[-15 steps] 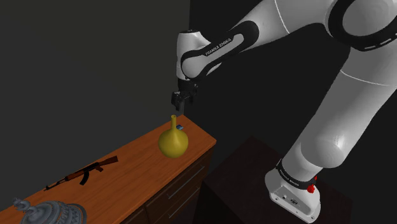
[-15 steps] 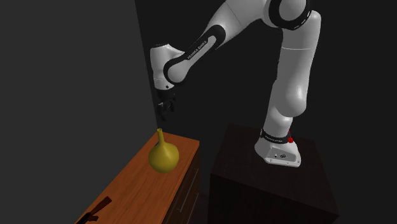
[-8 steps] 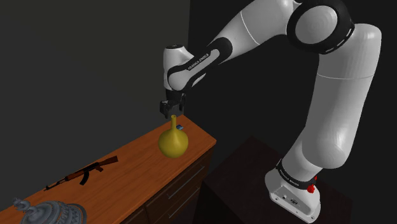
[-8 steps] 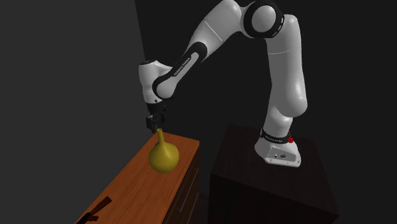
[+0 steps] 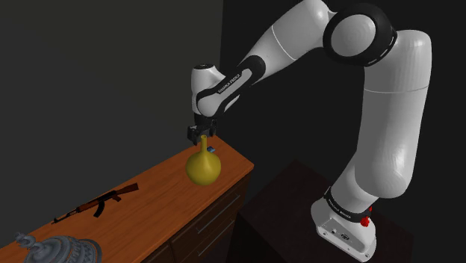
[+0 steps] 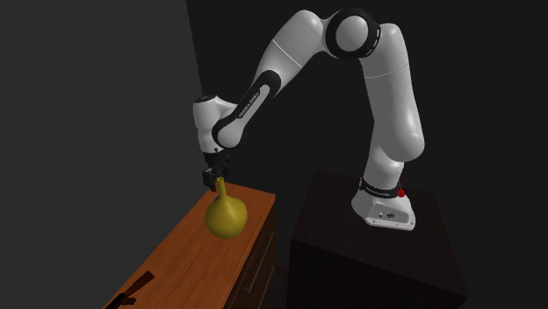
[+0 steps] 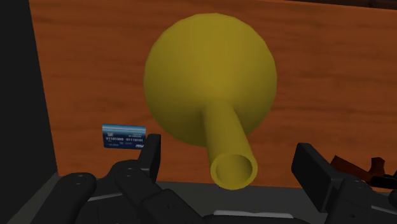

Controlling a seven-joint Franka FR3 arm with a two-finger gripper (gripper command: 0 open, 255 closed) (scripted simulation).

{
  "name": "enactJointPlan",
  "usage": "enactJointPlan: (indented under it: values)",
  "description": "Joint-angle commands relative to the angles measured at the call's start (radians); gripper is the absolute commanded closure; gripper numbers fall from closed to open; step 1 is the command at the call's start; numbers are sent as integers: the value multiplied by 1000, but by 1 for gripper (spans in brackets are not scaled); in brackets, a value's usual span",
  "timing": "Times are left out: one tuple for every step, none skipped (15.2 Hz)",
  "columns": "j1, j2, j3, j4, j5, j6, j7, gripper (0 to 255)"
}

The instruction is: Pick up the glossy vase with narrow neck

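jaws lowered, open astride yellow vase (image 7: pixel 210 70), seemingly not touching

A home room, judging by the wooden dresser (image 5: pixel 160 198) against a dark wall (image 5: pixel 89 75).

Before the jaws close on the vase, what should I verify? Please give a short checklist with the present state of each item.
1. Jaws open: ok, they stand apart.
2. Neck of the vase between the jaws: ok, not touched.
3. Vase upright on the dresser: ok.
4. Card clear of the jaws: ok, it lies beside the vase's body.
5. Jaws low enough on the neck: cannot tell.
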Motion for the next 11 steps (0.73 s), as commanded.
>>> enactJointPlan:
  values:
    - [0, 4, -1, 1, -1, 3, 0, 255]
    - [1, 4, -1, 0, -1, 5, 1, 255]
    - [1, 4, -1, 0, -1, 4, 1, 255]
    - [1, 4, -1, 0, -1, 4, 1, 255]
    - [1, 4, -1, 0, -1, 4, 1, 255]
    - [1, 4, -1, 0, -1, 4, 1, 255]
    - [1, 4, -1, 1, -1, 4, 1, 255]
    - [1, 4, -1, 1, -1, 4, 1, 255]
    - [1, 4, -1, 0, -1, 4, 1, 255]
    - [0, 4, -1, 0, -1, 4, 0, 255]
    - [-1, -6, 1, 1, 2, -6, -2, 255]
